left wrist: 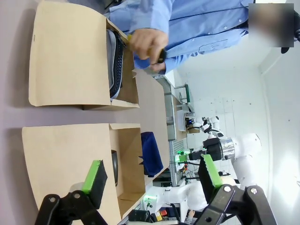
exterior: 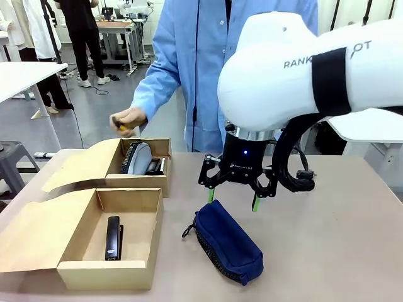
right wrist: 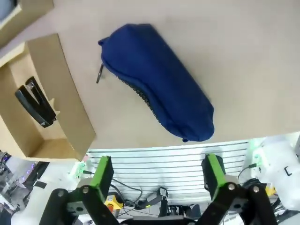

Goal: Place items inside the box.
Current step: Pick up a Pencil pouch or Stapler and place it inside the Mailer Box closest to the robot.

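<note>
- the left gripper (left wrist: 152, 176) is hanging wide open with nothing in it, up off to the side of the boxes and well away from the pouch
- the near box (exterior: 107, 277) is sitting at the left with one black stapler (exterior: 113, 238) lying in it, long side running away from the robot
- the person's hand (exterior: 129, 119) is holding what looks like the utility knife (exterior: 123, 128) above the far box (exterior: 141, 182)
- the navy pouch (exterior: 230, 242) is lying flat on the table just right of the near box, not in it yet
- its long axis is running diagonally, from the far-left end with the zipper pull to the near-right end
- the right gripper (exterior: 233, 199) is hovering over that far-left end with green pads spread wide, gripping nothing
- in the right wrist view the pouch is slanting across the line between the pads
- so it's the right arm's pick, and it's probably needing a wrist roll so the pads are straddling the short width
</note>
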Available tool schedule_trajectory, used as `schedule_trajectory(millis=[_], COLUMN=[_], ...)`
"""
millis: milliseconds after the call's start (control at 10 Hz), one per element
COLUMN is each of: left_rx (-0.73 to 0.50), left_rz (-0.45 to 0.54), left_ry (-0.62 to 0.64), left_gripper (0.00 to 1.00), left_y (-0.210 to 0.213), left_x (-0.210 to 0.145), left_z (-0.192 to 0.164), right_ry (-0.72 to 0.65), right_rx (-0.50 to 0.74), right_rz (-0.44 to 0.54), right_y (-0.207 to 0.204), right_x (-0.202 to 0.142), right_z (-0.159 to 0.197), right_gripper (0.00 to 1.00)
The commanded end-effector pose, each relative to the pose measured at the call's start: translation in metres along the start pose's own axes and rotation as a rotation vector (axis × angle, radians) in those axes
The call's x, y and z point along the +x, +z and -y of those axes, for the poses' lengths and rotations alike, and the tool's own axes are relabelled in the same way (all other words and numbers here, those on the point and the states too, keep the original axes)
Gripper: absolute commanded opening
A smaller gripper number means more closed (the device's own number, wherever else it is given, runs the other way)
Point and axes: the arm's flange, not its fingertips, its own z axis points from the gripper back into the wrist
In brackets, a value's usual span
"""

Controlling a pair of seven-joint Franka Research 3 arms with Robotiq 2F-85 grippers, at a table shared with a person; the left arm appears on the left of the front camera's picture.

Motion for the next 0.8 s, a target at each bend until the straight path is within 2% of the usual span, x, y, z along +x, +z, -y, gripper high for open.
schedule_trajectory(millis=[0,100,200,300,500,700], left_rx=[-0.022,-0.022,-0.022,-0.022,-0.022,-0.022], left_rz=[0.011,0.011,0.011,0.011,0.011,0.011], left_ry=[-0.019,-0.019,-0.019,-0.019,-0.019,-0.019], left_gripper=[1.0,1.0,1.0,1.0,1.0,1.0], left_y=[0.0,0.0,0.0,0.0,0.0,0.0], left_x=[-0.001,-0.001,-0.001,-0.001,-0.001,-0.001], left_z=[0.0,0.0,0.0,0.0,0.0,0.0], right_ry=[0.08,0.115,0.113,0.047,0.026,0.032], right_rx=[-0.136,-0.144,-0.093,-0.122,-0.113,-0.078], right_rz=[0.09,0.082,0.055,0.066,0.06,0.051], right_y=[-0.013,-0.038,-0.06,-0.077,-0.099,-0.105], right_x=[-0.007,-0.001,0.011,0.017,0.016,0.015], right_z=[-0.013,-0.021,-0.019,-0.015,-0.017,-0.017], right_gripper=[1.0,1.0,1.0,1.0,1.0,1.0])
